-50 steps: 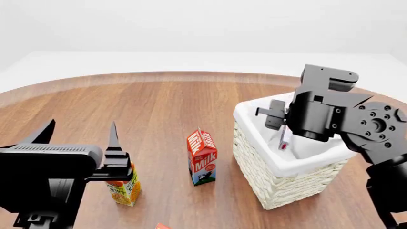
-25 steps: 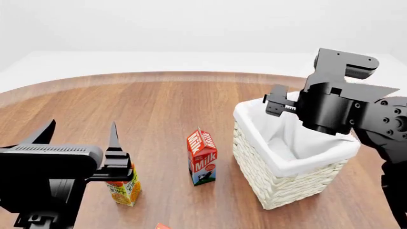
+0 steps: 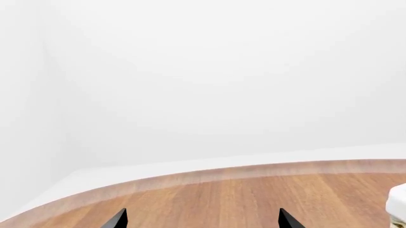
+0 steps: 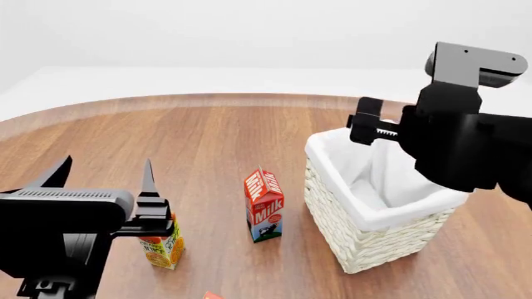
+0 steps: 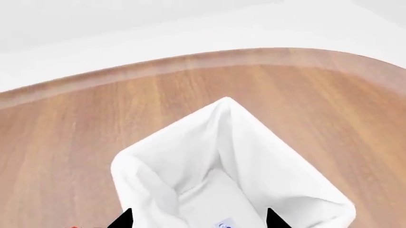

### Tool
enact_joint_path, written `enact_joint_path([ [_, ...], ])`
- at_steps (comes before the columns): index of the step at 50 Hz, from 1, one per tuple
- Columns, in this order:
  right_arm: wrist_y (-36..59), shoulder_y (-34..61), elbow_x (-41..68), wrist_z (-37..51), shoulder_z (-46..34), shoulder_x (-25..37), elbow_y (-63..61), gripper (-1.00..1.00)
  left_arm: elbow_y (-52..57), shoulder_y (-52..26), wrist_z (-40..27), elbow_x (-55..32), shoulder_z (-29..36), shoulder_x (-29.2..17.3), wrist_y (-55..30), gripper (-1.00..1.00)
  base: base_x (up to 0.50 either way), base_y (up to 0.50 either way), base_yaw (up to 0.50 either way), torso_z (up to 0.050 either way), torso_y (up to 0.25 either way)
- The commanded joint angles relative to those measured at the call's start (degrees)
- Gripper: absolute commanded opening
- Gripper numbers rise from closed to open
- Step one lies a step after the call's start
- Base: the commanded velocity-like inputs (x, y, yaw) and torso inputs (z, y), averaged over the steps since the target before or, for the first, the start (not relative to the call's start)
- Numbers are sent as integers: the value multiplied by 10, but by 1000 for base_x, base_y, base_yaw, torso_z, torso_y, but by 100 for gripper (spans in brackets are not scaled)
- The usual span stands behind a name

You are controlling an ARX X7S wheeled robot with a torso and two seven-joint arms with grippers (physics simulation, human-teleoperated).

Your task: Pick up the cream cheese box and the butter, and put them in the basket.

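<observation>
R gripper (image 4: pixel 363 120) is empty now w/ jaws spread apart; a sec ago it was pinching the cream cheese box over the basket (image 4: pixel 332 205), and since then the arm has lifted up and back. Cream cheese box (image 5: pixel 223 224) is lying on the liner at the bottom of the basket, so I'd say that's half the job done. L gripper (image 4: pixel 104 177) is wide open, nothing in it, parked just above the orange juice carton (image 4: pixel 163 249). Milk carton (image 4: pixel 264 204) stands near the basket. Butter (image 4: pixel 212 295) is prob that red sliver at the near edge, so it's next imo.
</observation>
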Motion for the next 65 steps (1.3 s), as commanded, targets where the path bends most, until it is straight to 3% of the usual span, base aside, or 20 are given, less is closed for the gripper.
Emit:
enact_joint_path([
  [1, 4, -19, 11, -29, 19, 37, -78, 100, -1, -2, -1, 1, 5, -1, 1, 100, 0, 0, 0, 0, 0],
  [29, 13, -70, 43, -70, 53, 112, -255, 100, -2, -5, -3, 3, 14, -3, 6, 100, 0, 0, 0, 0, 0],
  [65, 40, -75, 93, -157, 73, 135, -371, 100, -7, -15, -7, 4, 29, -3, 5, 100, 0, 0, 0, 0, 0],
])
